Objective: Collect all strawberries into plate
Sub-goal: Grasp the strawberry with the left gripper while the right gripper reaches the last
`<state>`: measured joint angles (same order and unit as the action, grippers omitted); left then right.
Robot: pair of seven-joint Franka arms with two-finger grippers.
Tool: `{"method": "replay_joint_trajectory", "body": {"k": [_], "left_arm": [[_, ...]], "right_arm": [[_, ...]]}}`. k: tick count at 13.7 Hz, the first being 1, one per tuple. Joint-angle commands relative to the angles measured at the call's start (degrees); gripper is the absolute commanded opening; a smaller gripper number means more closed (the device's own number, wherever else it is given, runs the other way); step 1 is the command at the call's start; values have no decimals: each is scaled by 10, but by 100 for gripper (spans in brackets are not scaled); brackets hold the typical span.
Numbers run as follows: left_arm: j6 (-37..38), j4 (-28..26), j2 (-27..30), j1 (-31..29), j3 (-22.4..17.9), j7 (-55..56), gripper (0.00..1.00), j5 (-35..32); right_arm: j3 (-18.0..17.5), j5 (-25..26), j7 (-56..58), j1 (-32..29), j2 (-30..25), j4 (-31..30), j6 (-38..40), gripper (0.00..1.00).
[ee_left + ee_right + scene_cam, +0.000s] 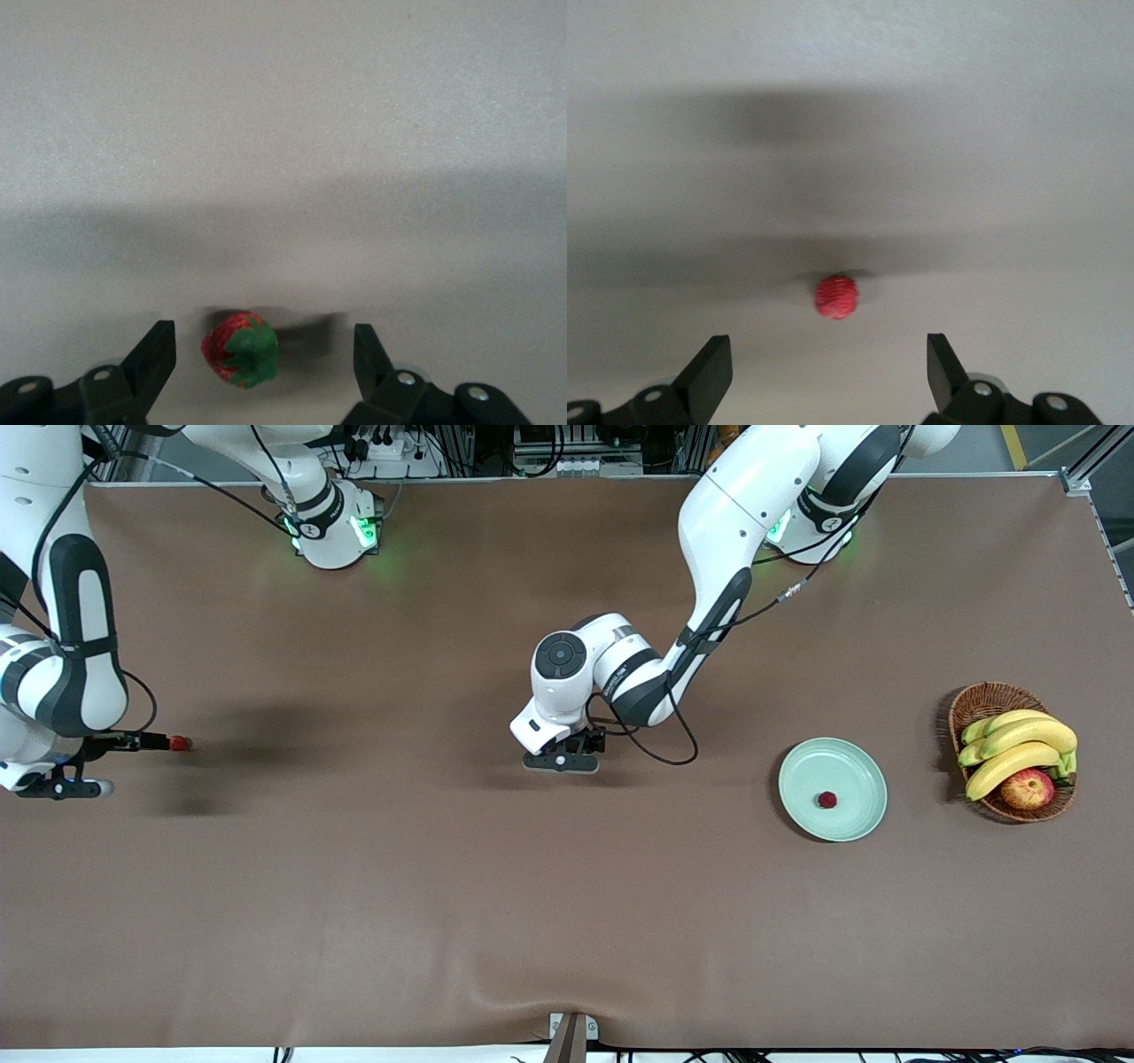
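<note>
**Three berries: one plated, two on the cloth**

Three small red strawberries counted. One dark red strawberry (827, 800) lies in the round pale mint-green plate (855, 768), a little off its middle. The second, a red strawberry with a green leafy top (240, 348), lies on the brown table cloth (372, 886) under the left gripper (263, 365), in the gap between the two black fingers (152, 359), touching neither; hidden in the front view by that hand. The third, a round red strawberry (835, 297), lies on the cloth at the right arm's end of the table, clear of the right gripper's (829, 365) fingertips (711, 365) and not yet between them; the front view shows it as a red dot (180, 742) beside the black hand.

Two grippers, both spread wide and holding nothing. Left gripper (563, 760) low over the middle of the table, well apart from the plate. Right gripper (142, 741) well above the table, at its edge.

One plate, toward the left arm's end. Beside it, nearer that end, one brown wicker basket (982, 701) holding one bunch of yellow bananas (1019, 746) and one red-yellow apple (1028, 788).
</note>
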<state>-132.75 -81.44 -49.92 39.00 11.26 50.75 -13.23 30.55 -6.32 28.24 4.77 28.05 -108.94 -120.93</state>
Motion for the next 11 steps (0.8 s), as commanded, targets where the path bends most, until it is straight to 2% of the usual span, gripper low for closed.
{"method": "replay_joint_trajectory", "body": {"k": [1,4,5,10,11], "left_arm": [[4,5,-4,0,-2,-4,85,-16],[6,1,-3,-1,-1,-4,74,-17],[6,1,-3,0,-1,-4,67,-17],[24,1,0,-1,-1,-3,4,-16],[27,1,1,-3,-1,-3,0,-16]], "right_arm": [[-10,6,9,-5,4,-17,-25,76],[-13,2,9,-5,16,-33,-48,70],[-15,-4,9,-4,16,-40,-50,68],[-17,-15,10,-9,31,-58,-77,68],[-21,-18,11,-9,31,-63,-81,68]]}}
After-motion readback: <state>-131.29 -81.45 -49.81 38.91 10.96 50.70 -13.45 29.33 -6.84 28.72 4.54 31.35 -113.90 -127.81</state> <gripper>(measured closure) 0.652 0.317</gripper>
